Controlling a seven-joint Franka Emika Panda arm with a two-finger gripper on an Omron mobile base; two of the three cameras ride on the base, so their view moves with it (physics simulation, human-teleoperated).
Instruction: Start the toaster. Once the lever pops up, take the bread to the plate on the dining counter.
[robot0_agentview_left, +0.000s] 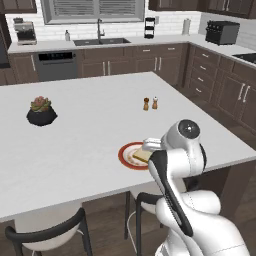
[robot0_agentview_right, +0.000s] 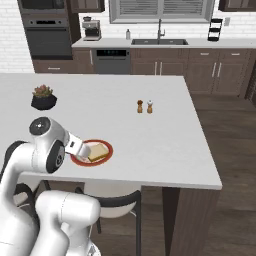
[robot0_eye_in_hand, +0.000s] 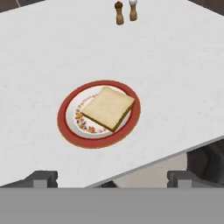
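The bread (robot0_eye_in_hand: 108, 107), a tan slice with a golden crust, lies flat on the red-rimmed plate (robot0_eye_in_hand: 65, 127) near the front edge of the white dining counter (robot0_eye_in_hand: 175, 78). My gripper (robot0_eye_in_hand: 113, 179) hangs open and empty, drawn back from the plate over the counter's near edge, its fingertips (robot0_eye_in_hand: 43, 178) wide apart. The base views show the bread (robot0_agentview_left: 141, 156) (robot0_agentview_right: 97, 152) on the plate (robot0_agentview_left: 122, 155) (robot0_agentview_right: 80, 161), just beyond my hand. A dark boxy appliance (robot0_agentview_left: 222, 32) stands on the far right worktop. I cannot tell if it is the toaster, and no lever can be made out.
Two small shakers (robot0_agentview_left: 150, 103) (robot0_agentview_right: 144, 106) (robot0_eye_in_hand: 124, 11) stand mid-counter beyond the plate. A black plant pot (robot0_agentview_left: 41, 114) (robot0_agentview_right: 43, 100) sits to the left. Stools (robot0_agentview_left: 45, 235) (robot0_agentview_right: 115, 205) are tucked under the counter's near edge.
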